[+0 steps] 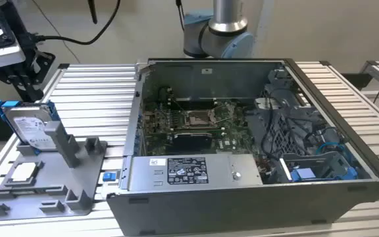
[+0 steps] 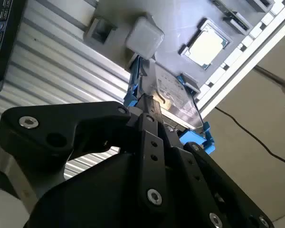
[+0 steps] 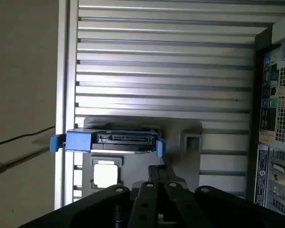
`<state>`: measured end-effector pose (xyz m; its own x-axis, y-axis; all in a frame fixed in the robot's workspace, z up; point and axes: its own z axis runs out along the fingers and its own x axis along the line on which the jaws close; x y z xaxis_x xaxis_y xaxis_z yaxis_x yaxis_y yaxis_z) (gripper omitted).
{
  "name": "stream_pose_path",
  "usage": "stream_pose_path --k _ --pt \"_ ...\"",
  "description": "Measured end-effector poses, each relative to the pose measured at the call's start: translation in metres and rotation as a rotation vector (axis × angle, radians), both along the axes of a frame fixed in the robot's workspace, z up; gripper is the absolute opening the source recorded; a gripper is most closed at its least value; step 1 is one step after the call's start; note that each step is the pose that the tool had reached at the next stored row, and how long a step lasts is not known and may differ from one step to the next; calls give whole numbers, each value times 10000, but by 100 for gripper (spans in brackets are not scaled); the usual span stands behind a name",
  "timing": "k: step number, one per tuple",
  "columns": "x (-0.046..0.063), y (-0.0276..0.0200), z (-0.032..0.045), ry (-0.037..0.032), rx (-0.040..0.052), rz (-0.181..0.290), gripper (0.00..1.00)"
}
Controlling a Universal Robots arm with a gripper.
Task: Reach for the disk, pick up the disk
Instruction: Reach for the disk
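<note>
Disk (image 1: 26, 123) upright in grey holder (image 1: 53, 197) (slatted metal table (image 1: 91, 98)), end effector (image 3: 156, 169) above, drawn narrow, beige wall (image 1: 334, 24)

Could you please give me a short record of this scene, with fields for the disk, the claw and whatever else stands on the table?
Disk: blue-framed, upright on edge in the grey stand, not lifted
Claw: just above the disk's top edge; contact cannot be told
Chip: flat on the stand's base, apart from the disk
Computer case: open, on the slatted table, at the exterior view's right of the stand
</note>
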<state>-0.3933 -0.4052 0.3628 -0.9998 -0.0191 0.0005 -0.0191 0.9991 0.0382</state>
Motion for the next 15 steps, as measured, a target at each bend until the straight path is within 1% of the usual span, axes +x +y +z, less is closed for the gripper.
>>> stream_pose_path --k 12,14,15 --pt "0 0 0 0 0 0 0" --pt "-1 9 1 1 -2 -1 0" --pt "-3 24 0 1 -1 -1 0"
